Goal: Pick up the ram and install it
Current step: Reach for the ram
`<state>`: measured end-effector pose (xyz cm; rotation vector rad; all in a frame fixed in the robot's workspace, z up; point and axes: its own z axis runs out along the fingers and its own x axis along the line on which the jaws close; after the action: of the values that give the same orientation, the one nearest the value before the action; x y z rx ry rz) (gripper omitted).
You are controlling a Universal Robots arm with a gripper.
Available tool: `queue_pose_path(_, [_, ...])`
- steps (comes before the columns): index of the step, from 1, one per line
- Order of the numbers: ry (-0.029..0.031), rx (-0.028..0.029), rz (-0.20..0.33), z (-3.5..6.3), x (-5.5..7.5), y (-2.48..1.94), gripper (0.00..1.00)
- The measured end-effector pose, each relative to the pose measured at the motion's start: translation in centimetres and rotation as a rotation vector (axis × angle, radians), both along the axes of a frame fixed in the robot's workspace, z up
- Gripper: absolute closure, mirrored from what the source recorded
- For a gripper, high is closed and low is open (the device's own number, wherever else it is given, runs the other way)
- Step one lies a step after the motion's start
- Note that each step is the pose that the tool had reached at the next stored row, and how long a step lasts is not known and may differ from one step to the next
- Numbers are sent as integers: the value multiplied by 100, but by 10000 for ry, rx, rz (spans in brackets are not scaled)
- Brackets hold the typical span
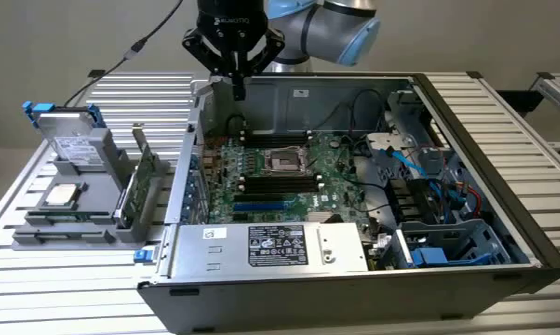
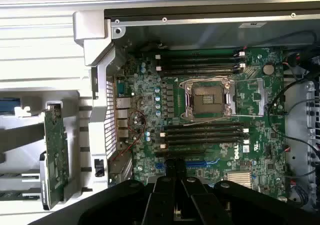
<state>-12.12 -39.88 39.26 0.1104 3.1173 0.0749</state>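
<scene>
My gripper hangs above the back corner of the open computer case, on the exterior view's left, well above the green motherboard. Its fingers are pressed together into one narrow bar. In the wrist view the gripper looks down over the motherboard, just short of the black memory slots. The ram is hidden: I can make out no green stick between the fingers, and I cannot tell whether one sits in a slot. The processor socket lies between the two slot banks.
A grey holder on the exterior view's left carries a hard drive, a silver processor chip and the taller green card with bracket. The power supply spans the case front. Cables and a drive cage fill its right side.
</scene>
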Motion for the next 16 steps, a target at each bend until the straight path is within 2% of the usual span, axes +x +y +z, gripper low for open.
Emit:
queue_pose_path(9, [0, 0, 0, 0, -3, 0, 90])
queue_pose_path(16, [-5, 0, 10, 0, -279, 0, 90])
